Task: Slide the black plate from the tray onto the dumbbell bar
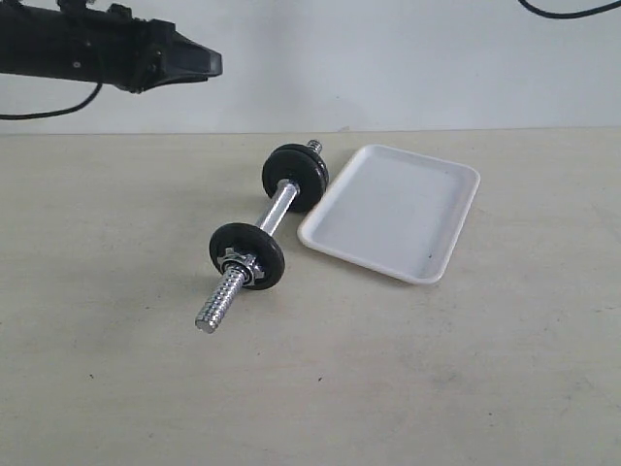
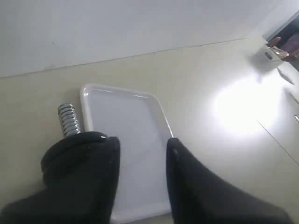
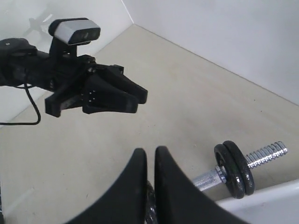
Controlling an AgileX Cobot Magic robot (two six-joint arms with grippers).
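The dumbbell bar (image 1: 279, 209) lies on the table beside the white tray (image 1: 393, 209), which holds nothing. The black plate (image 3: 244, 171) sits on the bar's end nearest the tray, the outer of two discs (image 1: 296, 177) pressed together. A third disc with a silver star nut (image 1: 246, 256) is on the near end. My left gripper (image 1: 215, 64) hangs high at the back left, open, with only the tray (image 2: 126, 126) showing between its fingers (image 2: 142, 142). My right gripper (image 3: 150, 151) is shut and empty high up, well to the right of the bar's near disc.
A bare threaded end (image 1: 219, 301) sticks out toward the front of the table. The other threaded end (image 2: 70, 119) points at the back wall, close to the tray's corner. Some objects (image 2: 275, 49) stand at a far table edge.
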